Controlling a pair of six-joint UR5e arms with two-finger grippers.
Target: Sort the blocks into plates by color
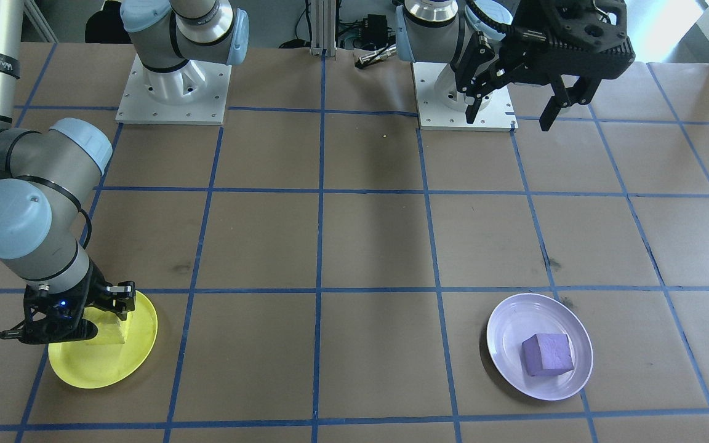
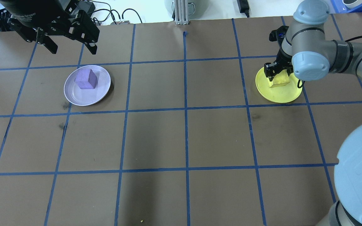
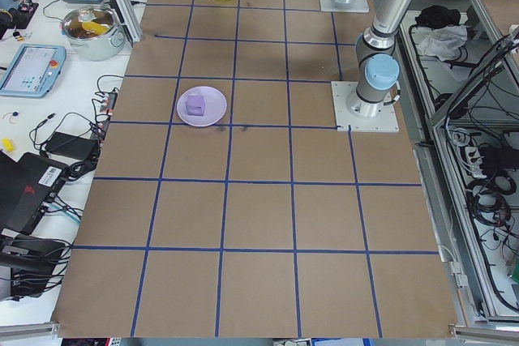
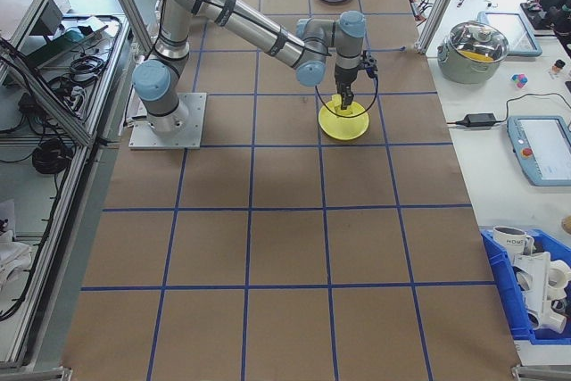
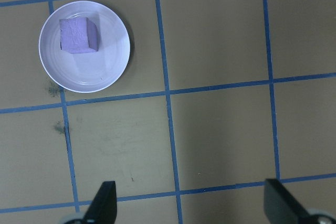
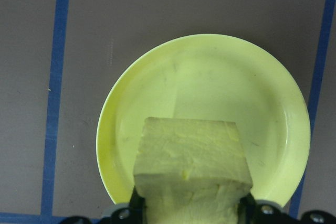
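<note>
The yellow block [image 6: 192,167] sits between the jaws of the right gripper [image 2: 276,75], low over the yellow plate [image 6: 220,72]; the wrist view shows the jaws pressed against two opposite sides of the cube, so it is gripped, and whether its underside already touches the plate cannot be told from these pictures. In the overhead view the cube is inside the plate's outline, toward the rim nearest the far edge of the counter [image 2: 181,138], not at the plate's middle. The purple block [image 2: 86,80] lies free in the lavender plate [image 2: 74,95], resting on the plate's floor a little off centre and touched by nothing. So the purple half of the sorting looks done, and the yellow half seems to lack only the release: in my judgement what is left is for the right gripper to let go and lift away, leaving the cube settled on its matching plate. The left gripper [image 1: 514,86] hangs high above the counter, well apart from the lavender plate, its jaws spread wide and holding nothing. The two plates lie well apart, toward opposite ends of the counter, each holding one block of its own colour.
</note>
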